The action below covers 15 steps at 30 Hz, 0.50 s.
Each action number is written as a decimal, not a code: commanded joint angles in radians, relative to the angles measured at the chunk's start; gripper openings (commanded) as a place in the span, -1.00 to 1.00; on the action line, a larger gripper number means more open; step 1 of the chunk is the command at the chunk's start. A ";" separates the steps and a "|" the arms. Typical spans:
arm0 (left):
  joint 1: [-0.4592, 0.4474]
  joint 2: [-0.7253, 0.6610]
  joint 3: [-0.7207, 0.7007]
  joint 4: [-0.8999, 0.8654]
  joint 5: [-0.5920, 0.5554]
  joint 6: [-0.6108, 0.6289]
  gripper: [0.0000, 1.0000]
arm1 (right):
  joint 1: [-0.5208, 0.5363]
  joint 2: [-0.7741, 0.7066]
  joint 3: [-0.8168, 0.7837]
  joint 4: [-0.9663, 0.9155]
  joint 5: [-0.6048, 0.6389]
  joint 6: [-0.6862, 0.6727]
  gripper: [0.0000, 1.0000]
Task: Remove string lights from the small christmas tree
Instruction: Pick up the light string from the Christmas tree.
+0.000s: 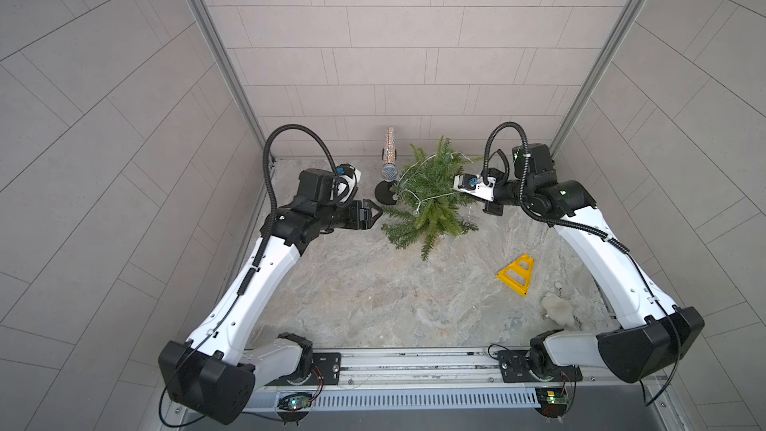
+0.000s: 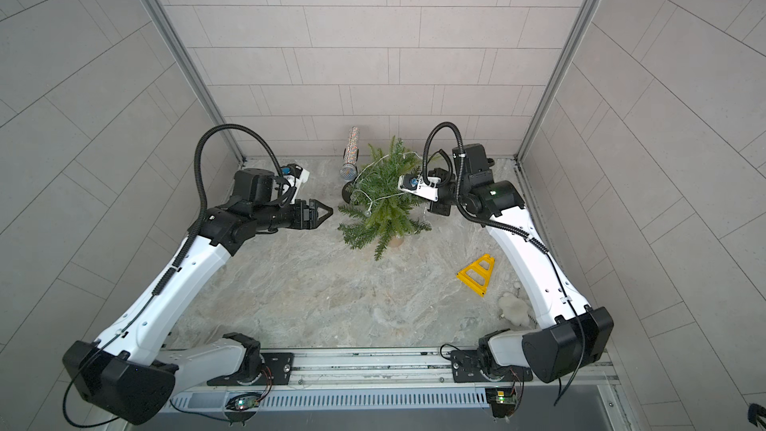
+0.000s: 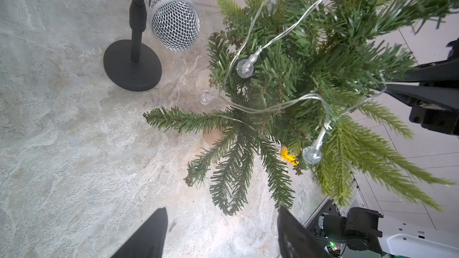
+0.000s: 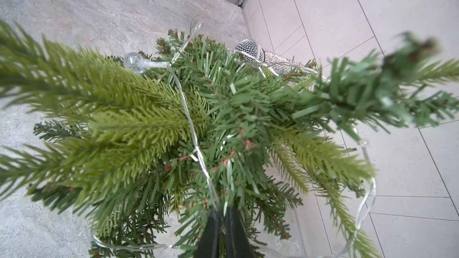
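**Right jaws pinching the wire, left jaws waiting open**

In both top views the small christmas tree (image 1: 431,201) (image 2: 383,209) is standing at the back of the table (image 1: 373,292), between the two arms and just beside the glittery microphone (image 1: 389,159). The string lights (image 1: 404,172) are looping over its upper branches as a thin pale wire, with one clear bulb dangling on the near side. The right jaws are reaching into the foliage from the tree's right side and are hidden here under the wrist camera. The left jaws are hovering just clear of the branch tips on the other side, probably placed to steady the tree or take up slack.

In the left wrist view the left jaws are standing wide open with only bare table between them. The string lights (image 3: 244,68) are crossing the tree (image 3: 298,83) in several loose strands carrying round, glassy bulbs.

In the right wrist view the right jaws are pressing almost together, and the wire is running straight into the slit between them. They appear to be gripping the string lights (image 4: 188,117) at the tree's middle, a sensible spot for lifting loops off the branches. More wire is trailing round the treetop (image 4: 407,53) and under the lower boughs, so most of it is looking wound on
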 commanded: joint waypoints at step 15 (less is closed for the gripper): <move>-0.003 -0.017 -0.019 0.005 -0.008 -0.005 0.51 | 0.000 -0.044 0.028 -0.003 -0.032 0.017 -1.00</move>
